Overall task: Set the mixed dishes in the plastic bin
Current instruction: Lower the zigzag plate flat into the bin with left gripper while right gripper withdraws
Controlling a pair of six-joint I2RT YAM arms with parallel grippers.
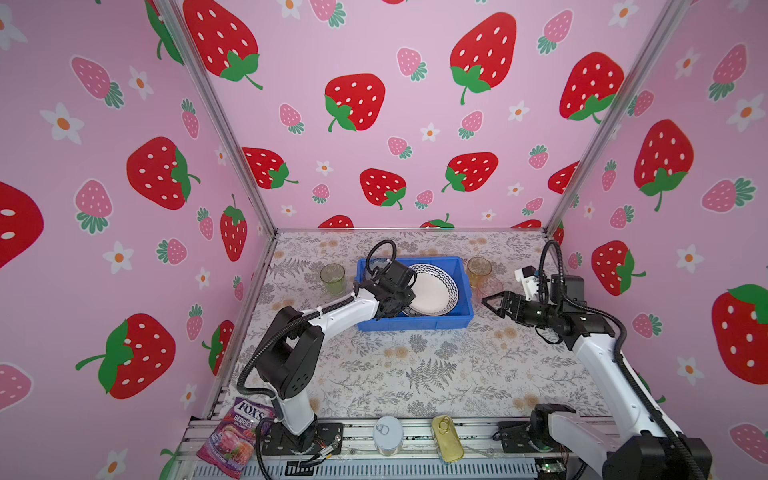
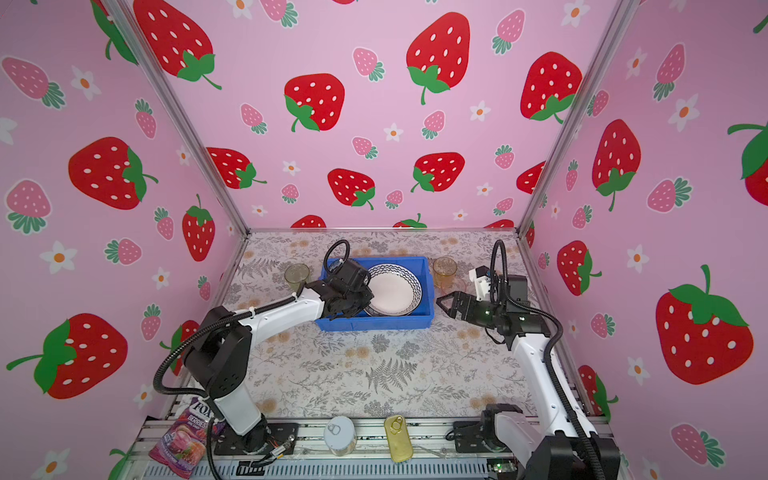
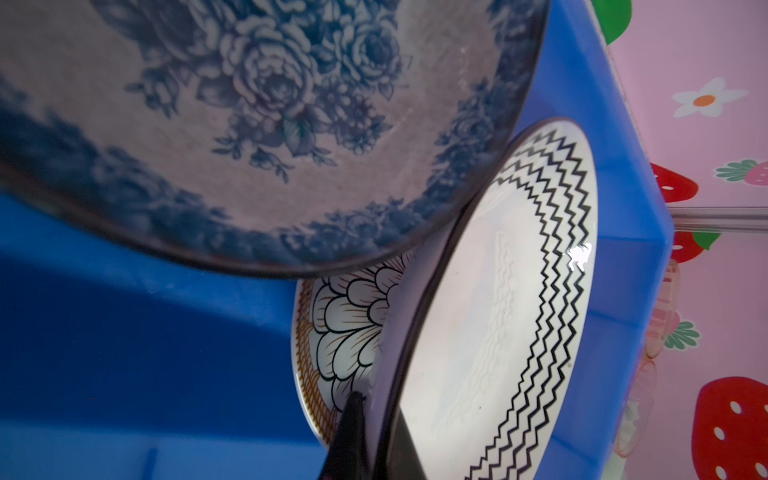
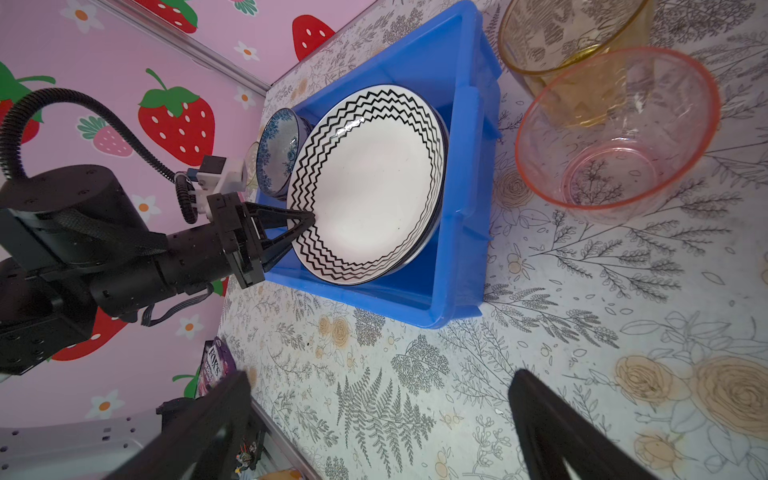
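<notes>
Left pincer (image 4: 310,217) closed tight, arm outstretched; right pincer (image 1: 490,301) spread wide.

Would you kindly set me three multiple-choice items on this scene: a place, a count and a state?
1. Relative to the bright-blue plastic bin, where is the translucent green tumbler?
A) inside it
B) on the table left of it
C) behind it

2. How many tumblers are outside the bin?
A) one
B) two
C) three

3. The left gripper is:
A) open
B) shut on the white zigzag-rimmed plate's rim
C) shut on a tumbler

Answers:
1 B, both top views show it left of the bin.
2 C, green tumbler, amber tumbler and pink tumbler all sit on the table.
3 B, its fingers pinch the rim in the right wrist view.
</notes>
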